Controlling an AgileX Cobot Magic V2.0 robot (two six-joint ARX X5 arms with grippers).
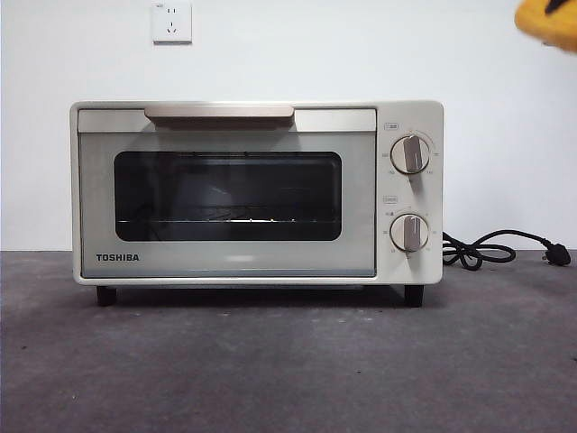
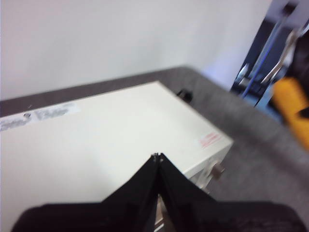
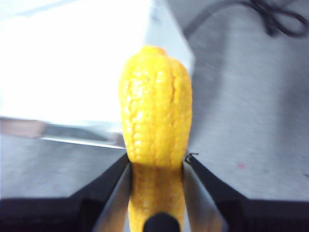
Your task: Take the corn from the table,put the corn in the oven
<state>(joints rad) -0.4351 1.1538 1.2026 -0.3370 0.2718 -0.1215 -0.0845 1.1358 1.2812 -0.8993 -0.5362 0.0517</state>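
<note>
R fingers (image 3: 157, 162) gripping corn (image 3: 154, 111), high beside closed oven (image 1: 252, 194), L gripper (image 2: 158, 157) shut

L gripper (image 2: 158, 157) & R gripper (image 3: 157, 159): matte black, wedge-shaped jaws.

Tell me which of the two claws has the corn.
The right claw: its jaws are clamped on the yellow corn, held high in the air. The left claw is shut and empty above the oven.

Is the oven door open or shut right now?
Shut: the oven door stands flush, handle at top, while the right gripper holds the corn.
</note>
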